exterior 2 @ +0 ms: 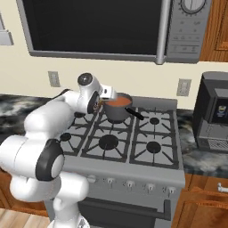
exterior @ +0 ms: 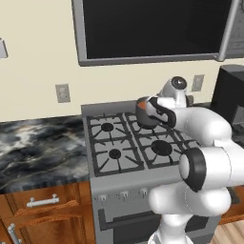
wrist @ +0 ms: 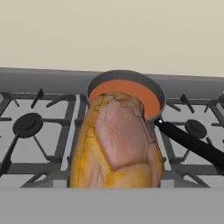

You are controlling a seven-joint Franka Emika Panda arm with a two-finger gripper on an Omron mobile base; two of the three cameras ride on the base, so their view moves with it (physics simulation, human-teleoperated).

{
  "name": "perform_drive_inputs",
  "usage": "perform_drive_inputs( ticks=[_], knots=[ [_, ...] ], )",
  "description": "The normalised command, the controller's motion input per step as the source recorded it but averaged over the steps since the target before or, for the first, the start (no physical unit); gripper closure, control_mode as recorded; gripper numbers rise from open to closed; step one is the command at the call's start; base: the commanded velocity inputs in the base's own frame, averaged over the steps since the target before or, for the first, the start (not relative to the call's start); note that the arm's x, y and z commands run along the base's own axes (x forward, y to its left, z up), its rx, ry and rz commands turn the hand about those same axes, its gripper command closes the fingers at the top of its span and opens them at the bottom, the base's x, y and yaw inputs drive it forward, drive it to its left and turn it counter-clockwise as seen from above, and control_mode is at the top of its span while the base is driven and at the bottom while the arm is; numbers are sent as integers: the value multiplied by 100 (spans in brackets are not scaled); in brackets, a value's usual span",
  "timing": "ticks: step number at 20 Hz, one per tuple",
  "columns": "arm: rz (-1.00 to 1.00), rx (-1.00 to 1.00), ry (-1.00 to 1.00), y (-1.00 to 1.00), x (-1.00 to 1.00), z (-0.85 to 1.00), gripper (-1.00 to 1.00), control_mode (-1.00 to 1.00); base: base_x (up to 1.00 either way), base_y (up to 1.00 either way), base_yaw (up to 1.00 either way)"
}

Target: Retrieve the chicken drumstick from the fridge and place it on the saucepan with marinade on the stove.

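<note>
Holding the chicken drumstick (wrist: 116,144) tight between its fingers, the gripper (exterior 2: 105,95) hangs just beside the saucepan (exterior 2: 117,108) on the stove (exterior 2: 133,153). It is probably this close so the meat can drop into the marinade (wrist: 142,92).

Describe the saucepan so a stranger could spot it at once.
Find the grey stove under the microwave. On its rear middle burner stands the saucepan, a dark grey pot. Alone there, it holds red-orange marinade and has a straight black handle.

One saucepan (exterior 2: 116,109), one drumstick (wrist: 116,144), six burners (exterior 2: 108,141).
</note>
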Motion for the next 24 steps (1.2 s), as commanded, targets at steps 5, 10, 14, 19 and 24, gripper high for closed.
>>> perform_drive_inputs(
  ticks=[5,10,14,19,24],
  knots=[
    [0,3,4,-10,50,0,100,-100,0,0,0],
    [0,2,2,-18,36,-2,100,-100,0,0,0],
    [0,0,0,-15,36,-9,100,-100,0,0,0],
    [0,0,0,-4,24,-15,100,-100,0,0,0],
    [0,0,0,0,31,-17,100,-100,0,0,0]
  ],
)
